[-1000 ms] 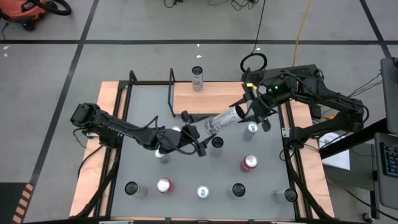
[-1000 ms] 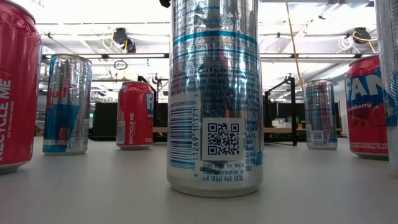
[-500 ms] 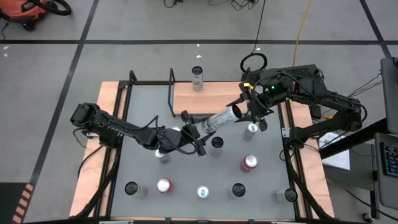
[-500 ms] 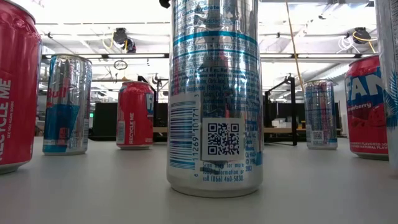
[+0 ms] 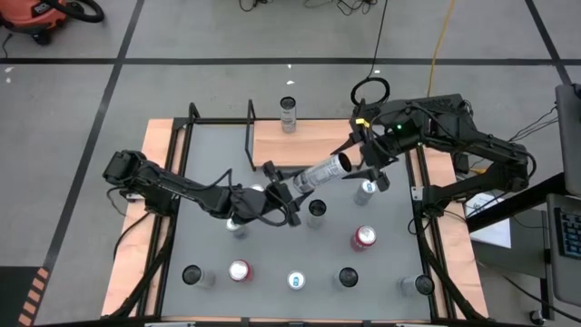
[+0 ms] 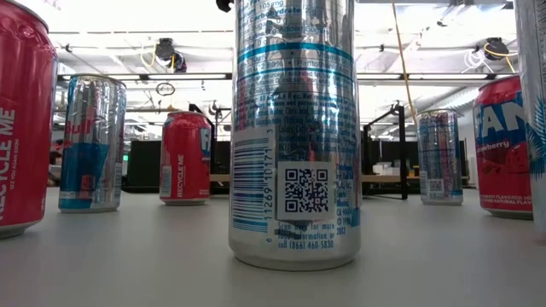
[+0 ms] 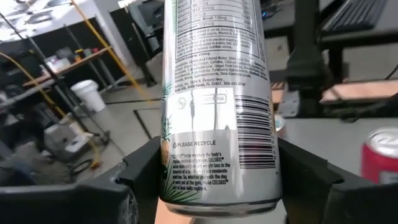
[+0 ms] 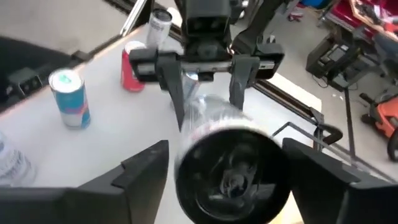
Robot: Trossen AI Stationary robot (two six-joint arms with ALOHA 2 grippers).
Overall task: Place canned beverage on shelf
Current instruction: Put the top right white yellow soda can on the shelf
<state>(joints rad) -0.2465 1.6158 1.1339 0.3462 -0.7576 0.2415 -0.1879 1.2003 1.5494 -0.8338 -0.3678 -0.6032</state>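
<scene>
Silver can [image 5: 320, 173]: lies slantwise above the table, just in front of the shelf [image 5: 309, 143], spanning both grippers.
Left gripper [image 5: 283, 188]: closed on the can's lower end; the left wrist view shows the label and barcode [image 7: 252, 127] pressed between both fingers.
Right gripper [image 5: 363, 160]: at the can's top end; the right wrist view shows the lid [image 8: 233, 174] between fingers standing clear on each side, jaws parted.
Shelf, high view: one upright can [image 5: 288, 114] on it, near its back edge.
Low view: neither gripper visible; a QR-coded can [image 6: 294, 128] fills the middle, red cans [image 6: 185, 156] around.
</scene>
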